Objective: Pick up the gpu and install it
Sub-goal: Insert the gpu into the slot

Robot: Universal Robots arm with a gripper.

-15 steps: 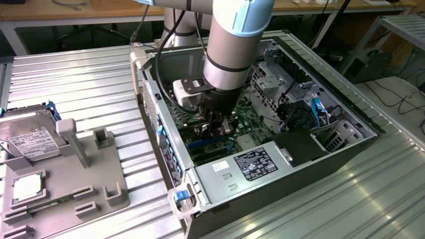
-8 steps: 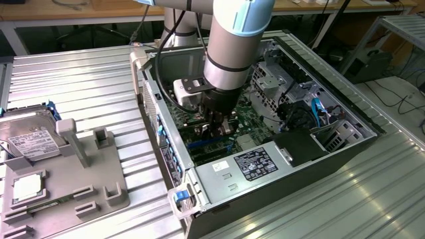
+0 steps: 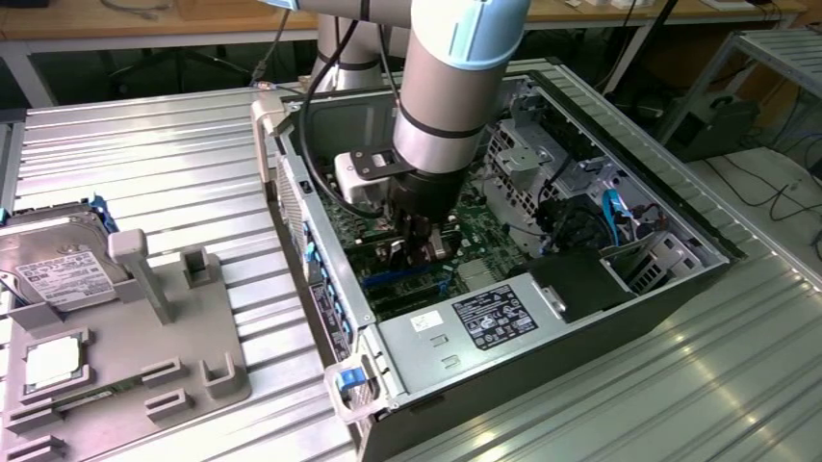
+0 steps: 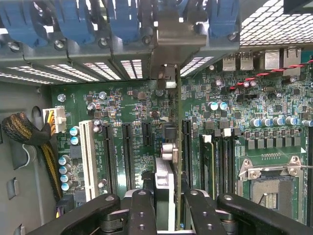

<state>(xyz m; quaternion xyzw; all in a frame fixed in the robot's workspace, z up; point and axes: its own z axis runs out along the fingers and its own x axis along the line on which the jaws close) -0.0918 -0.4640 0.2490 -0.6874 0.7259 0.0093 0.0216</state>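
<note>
Even, bright overhead light fills the exterior view. The ribbed metal counter [image 3: 167, 154] glares nearly white at left and lower right. The arm [image 3: 449, 87] is softly blurred at top centre and shades the inside of the open computer case [image 3: 642, 318], whose depths go dark at centre. The picture is mildly soft and grainy. In the wrist view the motherboard [image 4: 132, 105] is crisp and evenly lit; the perforated grille [image 4: 274, 19] at upper right burns out white, and the lower edge falls into shadow.
</note>
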